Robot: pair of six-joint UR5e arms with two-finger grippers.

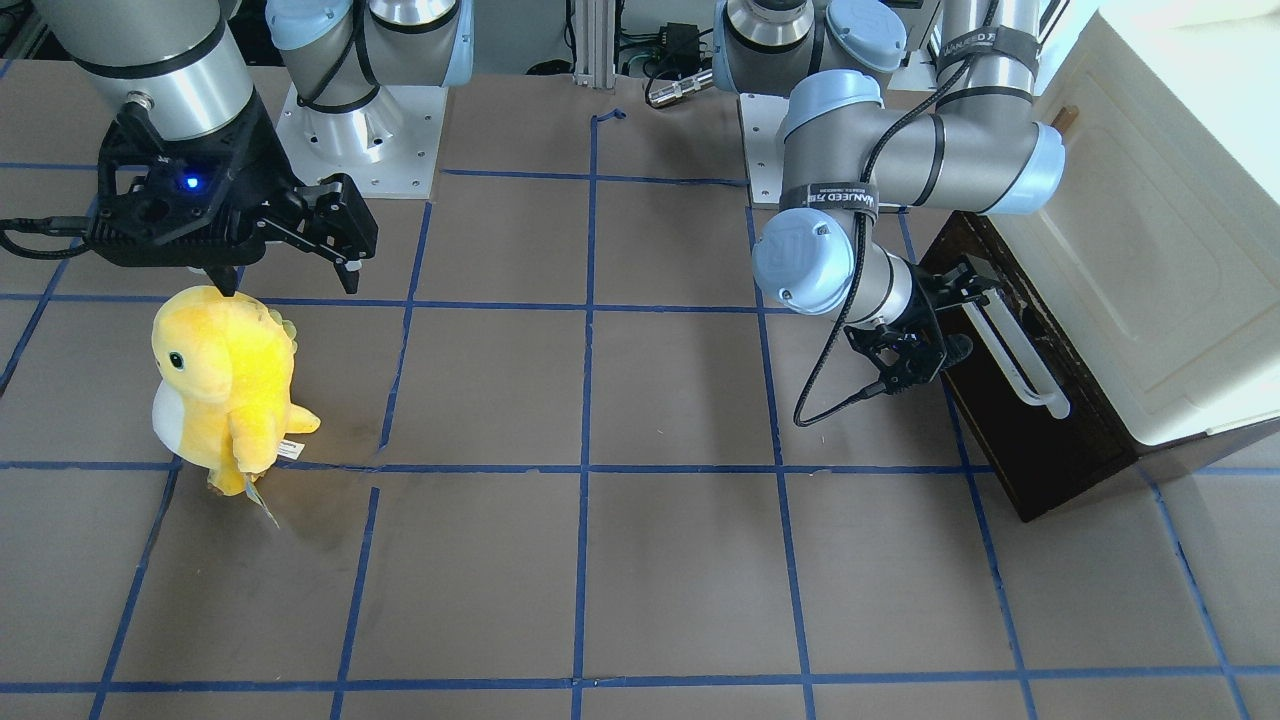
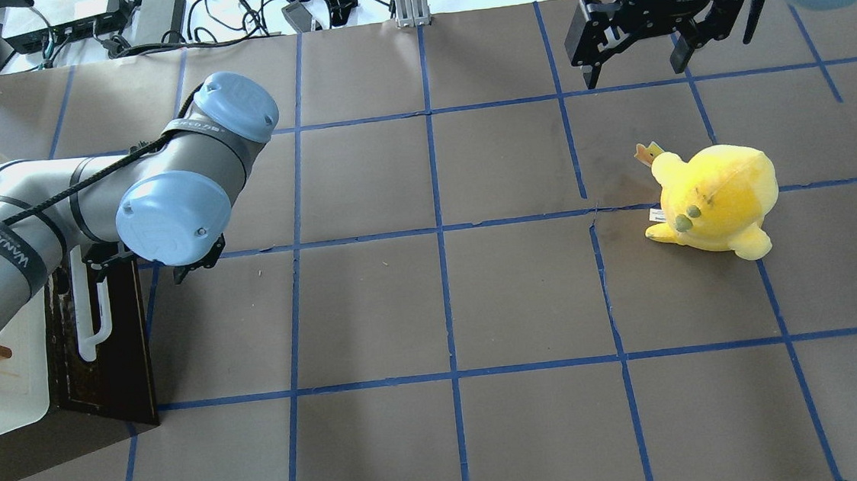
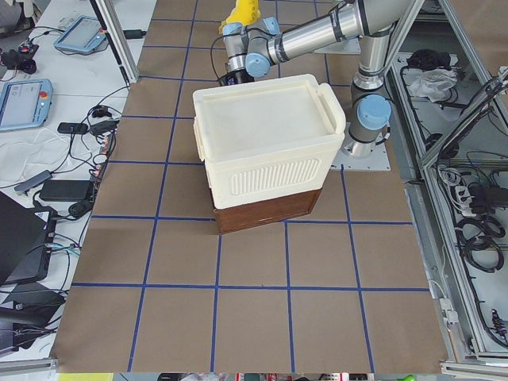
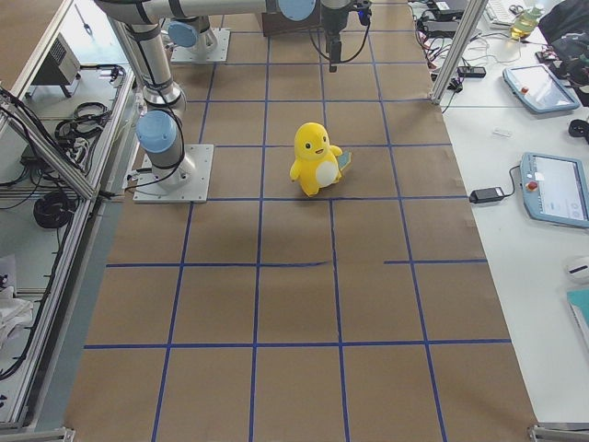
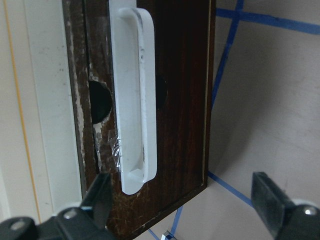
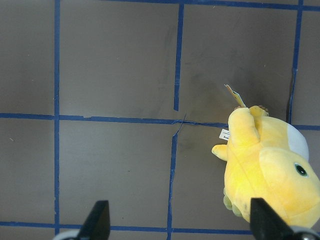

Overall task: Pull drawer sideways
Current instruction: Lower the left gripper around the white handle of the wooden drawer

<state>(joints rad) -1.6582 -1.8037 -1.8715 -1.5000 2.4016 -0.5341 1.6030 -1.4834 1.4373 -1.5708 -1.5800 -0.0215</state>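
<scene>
The drawer (image 1: 1030, 440) has a dark brown front and a long white bar handle (image 1: 1012, 358), and sits under the cream cabinet (image 1: 1150, 250). None of its pale inside shows. My left gripper (image 1: 958, 325) is open right in front of the handle's end. In the left wrist view the handle (image 5: 132, 100) lies just ahead, between the spread fingers (image 5: 97, 200), and they do not touch it. My right gripper (image 2: 635, 67) is open and empty, hanging above the table beyond the plush.
A yellow plush toy (image 2: 716, 199) stands on the brown, blue-taped table, below and beside the right gripper; it also shows in the right wrist view (image 6: 270, 170). The cabinet with the drawer (image 2: 111, 334) stands at the table's left end.
</scene>
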